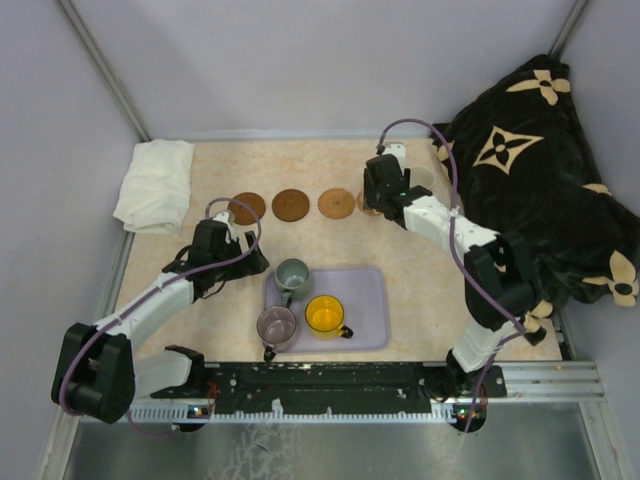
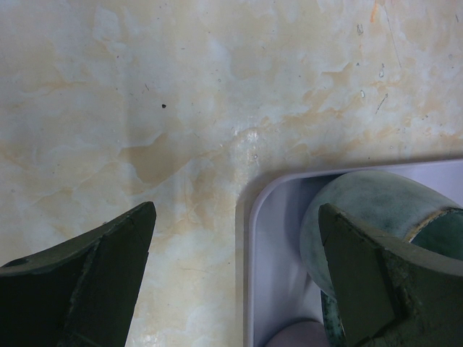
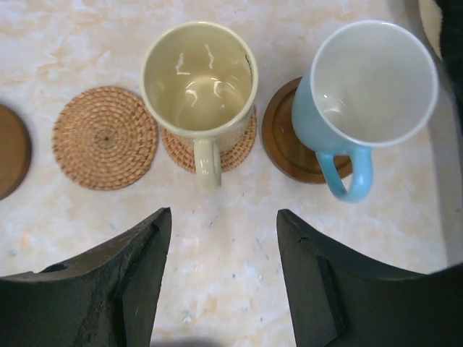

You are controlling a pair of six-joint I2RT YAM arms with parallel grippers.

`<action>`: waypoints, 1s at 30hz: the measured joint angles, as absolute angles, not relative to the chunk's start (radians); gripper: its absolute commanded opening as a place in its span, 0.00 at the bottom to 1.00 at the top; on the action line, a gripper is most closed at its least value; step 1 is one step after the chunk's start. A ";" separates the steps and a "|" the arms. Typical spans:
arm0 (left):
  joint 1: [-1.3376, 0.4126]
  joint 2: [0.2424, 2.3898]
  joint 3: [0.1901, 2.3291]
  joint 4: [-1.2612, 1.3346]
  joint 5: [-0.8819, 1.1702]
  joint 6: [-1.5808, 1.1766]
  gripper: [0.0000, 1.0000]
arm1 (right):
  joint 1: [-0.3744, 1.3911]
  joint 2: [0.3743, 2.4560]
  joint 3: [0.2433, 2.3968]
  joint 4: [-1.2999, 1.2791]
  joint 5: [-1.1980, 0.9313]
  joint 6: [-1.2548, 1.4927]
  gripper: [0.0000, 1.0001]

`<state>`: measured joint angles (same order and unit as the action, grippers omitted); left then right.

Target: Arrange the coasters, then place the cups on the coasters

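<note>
The right claw stands partly open, its two fingers apart over the bare table and nothing between them. Just ahead of its fingertips the cream cup sits upright and empty on a woven coaster, its handle pointing back at the claw. Ahead and to the claw's right, the white and light blue cup, also empty, rests on a dark wooden coaster. Ahead of the claw's left finger lies a second woven coaster with its whole top showing. Further left, the edge of a brown coaster meets the frame border.

The left claw is spread wide and grips nothing. It straddles a corner of the lavender tray: its left finger hangs over the table, its right finger over the tray at the grey-green cup. Whether that finger touches the cup cannot be told. A sliver of the mauve cup shows closer to the wrist.

From above, the tray holds three upright, empty cups: grey-green, mauve and the orange-yellow cup, the last lying farthest to the left claw's right. Another brown coaster lies on the table near the left claw, just beyond it.
</note>
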<state>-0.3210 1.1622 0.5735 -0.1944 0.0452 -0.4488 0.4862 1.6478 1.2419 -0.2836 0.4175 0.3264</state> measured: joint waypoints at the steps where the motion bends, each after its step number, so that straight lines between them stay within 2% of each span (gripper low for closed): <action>1: -0.321 1.156 0.574 -0.196 0.045 -0.449 1.00 | 0.492 1.613 1.232 -0.287 0.429 0.333 0.61; 10: -0.325 1.089 0.575 -0.213 0.045 -0.450 1.00 | 0.630 1.309 1.082 -0.370 0.492 0.424 0.60; 16: -0.326 1.058 0.575 -0.225 0.045 -0.453 1.00 | 0.828 1.156 0.916 -0.479 0.522 0.537 0.60; 23: -0.326 1.056 0.575 -0.228 0.045 -0.453 1.00 | 1.126 1.126 0.819 -0.648 0.577 0.751 0.59; 30: -0.326 1.056 0.575 -0.229 0.045 -0.454 1.00 | 1.333 1.125 0.811 -0.697 0.604 0.856 0.58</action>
<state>-0.3260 1.0561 0.5747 -0.2287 0.0448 -0.4538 1.3331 1.1248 0.8108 -0.6971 0.6044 0.8558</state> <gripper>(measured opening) 0.997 0.581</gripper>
